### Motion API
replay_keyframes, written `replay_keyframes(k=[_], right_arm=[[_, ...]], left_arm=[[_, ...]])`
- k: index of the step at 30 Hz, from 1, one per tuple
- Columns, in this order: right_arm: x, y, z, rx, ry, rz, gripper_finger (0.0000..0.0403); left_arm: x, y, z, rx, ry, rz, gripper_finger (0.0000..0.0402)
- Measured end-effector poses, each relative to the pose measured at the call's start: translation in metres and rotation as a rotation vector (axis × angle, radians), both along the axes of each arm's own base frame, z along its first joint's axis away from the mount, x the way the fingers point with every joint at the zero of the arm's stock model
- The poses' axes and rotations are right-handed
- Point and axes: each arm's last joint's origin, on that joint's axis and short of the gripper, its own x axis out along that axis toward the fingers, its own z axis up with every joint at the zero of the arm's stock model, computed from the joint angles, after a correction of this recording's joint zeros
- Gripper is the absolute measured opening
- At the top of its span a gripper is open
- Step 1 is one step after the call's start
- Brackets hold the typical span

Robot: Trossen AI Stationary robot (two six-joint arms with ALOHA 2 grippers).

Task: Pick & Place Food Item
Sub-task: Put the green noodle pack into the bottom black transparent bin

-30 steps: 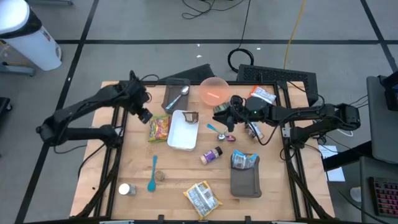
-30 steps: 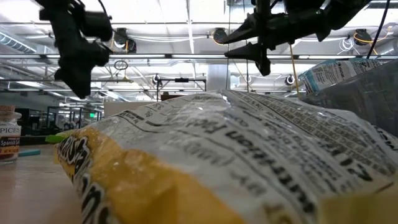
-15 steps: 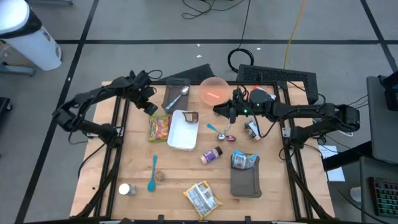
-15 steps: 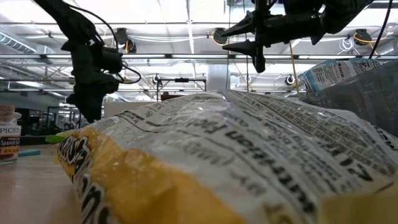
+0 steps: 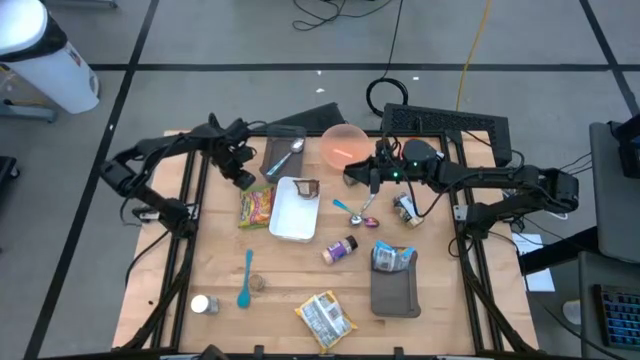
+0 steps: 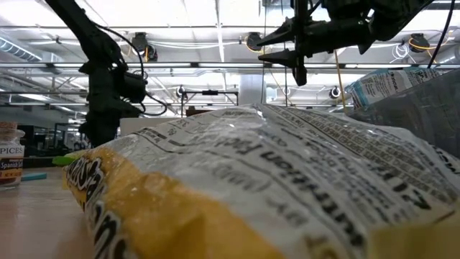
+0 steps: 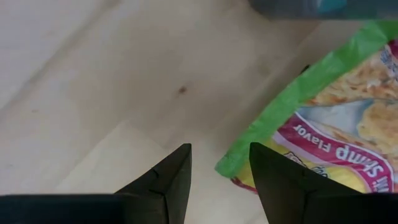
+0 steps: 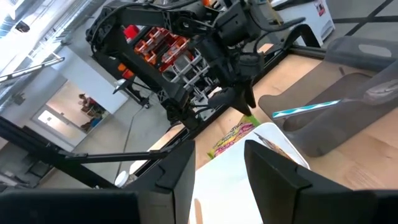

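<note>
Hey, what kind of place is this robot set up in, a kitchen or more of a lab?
Most likely a robotics lab or workshop, not a kitchen. The wooden table stands on a grey taped floor with loose cables behind it, and the low view shows an open hall with ceiling strip lights.

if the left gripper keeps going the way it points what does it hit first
Most likely the green end of the shrimp-flavor noodle packet, lying just ahead of the open left gripper on the wooden table. Depth is unclear, so it might meet bare wood just short of the packet.
</note>
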Motion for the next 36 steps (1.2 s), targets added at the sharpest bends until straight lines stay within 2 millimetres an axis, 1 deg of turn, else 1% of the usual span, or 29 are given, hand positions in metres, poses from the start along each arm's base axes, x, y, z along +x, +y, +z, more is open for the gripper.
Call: replay_keyframes(k=[8, 11, 14, 18, 19, 20, 24, 28, 36], right_arm=[[0.000, 0.000, 0.000, 0.000, 0.003, 0.001, 0.0130], [0.000, 0.000, 0.000, 0.000, 0.003, 0.001, 0.0130], [0.000, 0.000, 0.000, -0.011, 0.004, 0.002, 0.0130], [0.000, 0.000, 0.000, -0.016, 0.005, 0.002, 0.0130], [0.000, 0.000, 0.000, -0.018, 0.005, 0.003, 0.0130], [0.000, 0.000, 0.000, -0.018, 0.005, 0.003, 0.0130], [0.000, 0.000, 0.000, -0.019, 0.005, 0.003, 0.0130], [0.000, 0.000, 0.000, -0.020, 0.005, 0.003, 0.0130], [0.000, 0.000, 0.000, -0.027, 0.006, 0.004, 0.0130]], left_arm=[[0.003, 0.002, -0.014, -0.064, 0.021, -0.021, 0.0170], [0.002, 0.001, -0.016, -0.084, 0.038, -0.040, 0.0158], [0.001, 0.001, -0.017, -0.084, 0.043, -0.053, 0.0117], [0.001, 0.000, -0.016, -0.084, 0.049, -0.078, 0.0029], [0.000, 0.000, -0.016, -0.084, 0.053, -0.085, 0.0015], [0.000, -0.001, -0.017, -0.080, 0.061, -0.091, 0.0010], [0.000, -0.004, -0.016, -0.077, 0.101, -0.132, 0.0005], [-0.001, -0.006, -0.010, -0.070, 0.106, -0.149, 0.0006], [-0.002, -0.005, 0.006, -0.011, 0.098, -0.147, 0.0008]])
